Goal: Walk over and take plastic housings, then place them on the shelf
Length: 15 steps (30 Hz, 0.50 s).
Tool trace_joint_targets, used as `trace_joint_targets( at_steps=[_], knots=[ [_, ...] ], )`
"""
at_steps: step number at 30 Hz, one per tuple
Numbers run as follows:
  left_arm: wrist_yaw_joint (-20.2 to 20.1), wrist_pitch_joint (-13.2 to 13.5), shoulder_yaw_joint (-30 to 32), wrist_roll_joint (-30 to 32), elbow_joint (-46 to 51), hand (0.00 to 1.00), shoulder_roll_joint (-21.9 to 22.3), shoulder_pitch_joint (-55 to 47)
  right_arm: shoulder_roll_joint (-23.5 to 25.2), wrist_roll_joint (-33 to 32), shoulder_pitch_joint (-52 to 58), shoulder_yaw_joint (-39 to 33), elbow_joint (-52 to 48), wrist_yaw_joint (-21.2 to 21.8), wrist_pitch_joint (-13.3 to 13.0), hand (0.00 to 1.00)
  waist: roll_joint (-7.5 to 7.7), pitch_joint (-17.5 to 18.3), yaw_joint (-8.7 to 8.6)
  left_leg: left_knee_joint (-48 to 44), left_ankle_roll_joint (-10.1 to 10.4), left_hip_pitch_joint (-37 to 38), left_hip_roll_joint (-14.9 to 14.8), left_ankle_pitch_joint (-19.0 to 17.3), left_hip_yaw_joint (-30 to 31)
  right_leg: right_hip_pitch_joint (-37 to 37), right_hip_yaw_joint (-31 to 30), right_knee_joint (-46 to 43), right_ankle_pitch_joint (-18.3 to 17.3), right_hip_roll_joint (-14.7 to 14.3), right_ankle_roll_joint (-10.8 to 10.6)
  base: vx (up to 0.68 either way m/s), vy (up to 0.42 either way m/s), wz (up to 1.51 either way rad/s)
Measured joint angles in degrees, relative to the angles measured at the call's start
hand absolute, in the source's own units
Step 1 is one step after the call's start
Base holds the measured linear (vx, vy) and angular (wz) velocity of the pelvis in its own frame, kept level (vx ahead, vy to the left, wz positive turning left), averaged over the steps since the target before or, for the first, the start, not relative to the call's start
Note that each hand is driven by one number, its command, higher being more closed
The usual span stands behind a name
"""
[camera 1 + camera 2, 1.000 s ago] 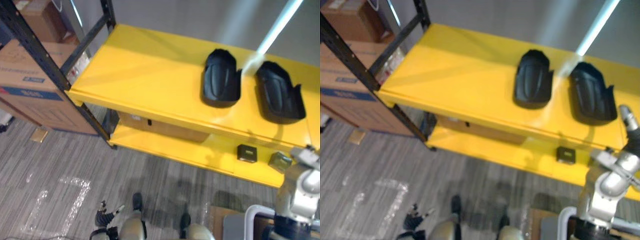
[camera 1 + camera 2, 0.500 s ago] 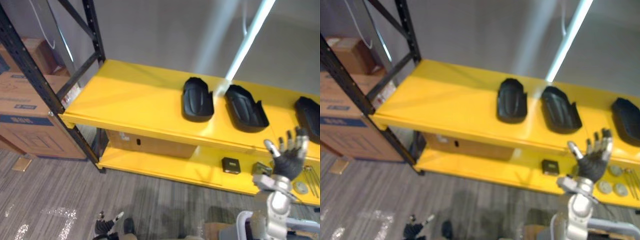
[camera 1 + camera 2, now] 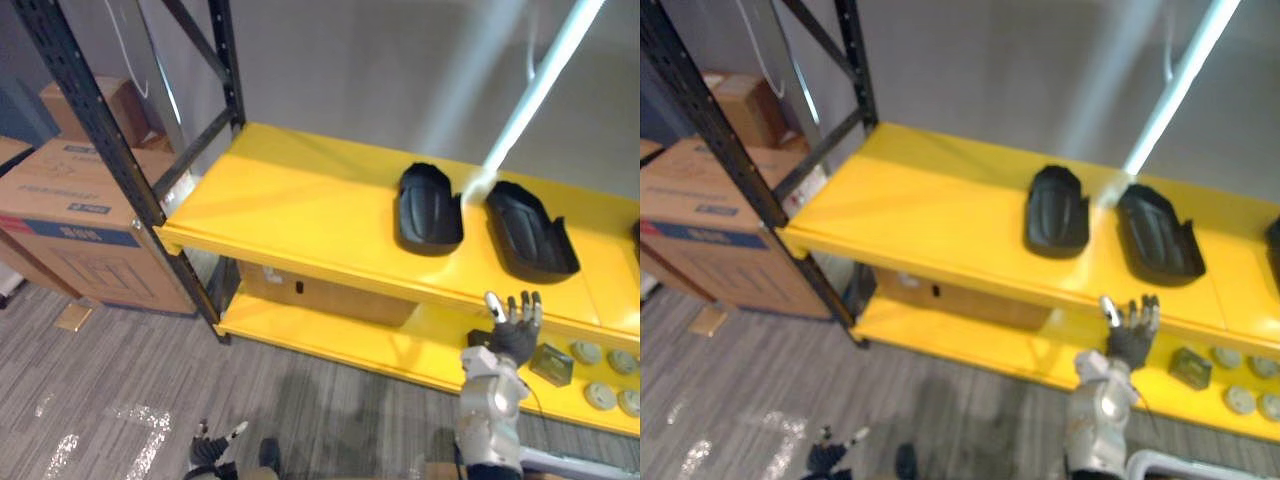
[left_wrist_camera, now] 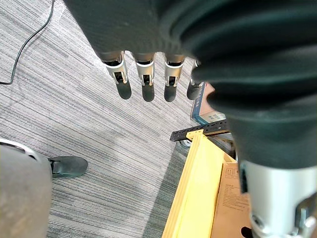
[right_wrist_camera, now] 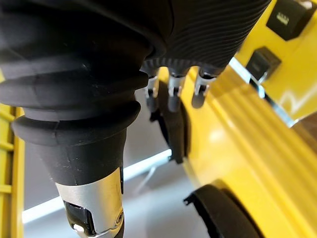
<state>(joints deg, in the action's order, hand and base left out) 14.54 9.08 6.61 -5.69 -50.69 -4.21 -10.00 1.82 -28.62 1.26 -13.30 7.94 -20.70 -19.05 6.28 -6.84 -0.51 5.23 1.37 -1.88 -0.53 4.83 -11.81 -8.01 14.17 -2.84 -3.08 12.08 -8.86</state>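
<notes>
Three black plastic housings (image 3: 430, 207) (image 3: 530, 230) lie side by side on the top yellow shelf (image 3: 300, 200). My right hand (image 3: 512, 325) is raised in front of the shelf's front edge, just below the middle housing (image 3: 1158, 233). It is open, fingers straight and spread, and holds nothing. Past its fingers (image 5: 171, 91) the right wrist view shows the housings (image 5: 176, 129) on the shelf. My left hand (image 3: 213, 445) hangs low over the carpet. It is open, with its fingers (image 4: 143, 79) straight and empty.
Black rack uprights (image 3: 100, 110) frame the shelf's left end, with stacked cardboard boxes (image 3: 70, 215) beside them. The lower yellow shelf (image 3: 330, 340) holds a cardboard box (image 3: 330, 295), a small dark block (image 3: 552, 365) and round discs (image 3: 600, 365). Grey carpet (image 3: 120, 400) lies in front.
The camera has shifted, so the shelf sits differently in the picture. My right hand has moved left and now stands below the middle housing.
</notes>
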Motion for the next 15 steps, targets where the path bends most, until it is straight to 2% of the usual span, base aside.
trace_joint_targets(
  at_steps=[1, 2, 5, 10, 15],
  knots=[
    [0.0, -0.1, 0.0, 0.0, 0.0, 0.0, 0.0, 0.0, 0.0, 0.2, 0.0, 0.0, 0.0, -1.1, -0.5, 0.0, -0.04, 0.0, 0.0, 0.0, 0.0, 0.1, -0.2, -0.1, 0.1, 0.0, 0.0, -0.2, 0.5, -0.2, 0.1, 0.05, 0.028, 0.05],
    [-0.1, -0.4, 0.0, 0.0, 0.0, 0.0, 0.0, 0.0, 0.0, 0.3, -0.1, 0.0, 0.0, -2.9, -0.8, 1.0, -0.14, -0.1, -0.03, 0.0, 0.0, 0.3, -0.8, -0.3, 0.2, 0.1, 0.0, -0.8, 1.1, -0.6, 0.9, 0.05, 0.027, 0.04],
    [-0.2, -1.5, -0.1, 0.1, 0.0, 0.0, -0.3, 0.0, -0.1, 0.2, -0.3, -0.2, -0.3, -6.4, -0.9, 1.0, -0.25, 0.0, -0.16, 0.0, 0.2, 1.2, -1.6, -0.9, 0.3, 0.2, -0.1, -2.5, 1.9, -1.3, 1.7, 0.05, 0.023, -0.01],
    [-1.3, -1.6, -0.2, 0.0, 0.1, 0.0, -1.1, 0.0, -0.3, 0.3, -1.4, -1.5, -1.4, -9.8, -1.2, 1.0, -0.48, -0.1, -0.16, 0.0, 0.2, 0.5, -1.8, -1.1, 0.1, 1.8, -0.1, -3.8, 1.9, -1.3, 1.7, 0.03, 0.009, -0.01],
    [-1.3, -1.5, -0.5, -0.2, 0.0, 0.0, -1.7, 0.0, -1.2, 2.5, -1.6, -5.7, -5.3, -13.1, -1.1, 1.0, -2.11, -1.1, -0.13, 0.0, 0.3, 0.0, -1.9, -1.4, -0.2, 2.2, -0.1, -3.9, 1.9, -1.3, 1.6, 0.03, -0.003, 0.02]
  ],
)
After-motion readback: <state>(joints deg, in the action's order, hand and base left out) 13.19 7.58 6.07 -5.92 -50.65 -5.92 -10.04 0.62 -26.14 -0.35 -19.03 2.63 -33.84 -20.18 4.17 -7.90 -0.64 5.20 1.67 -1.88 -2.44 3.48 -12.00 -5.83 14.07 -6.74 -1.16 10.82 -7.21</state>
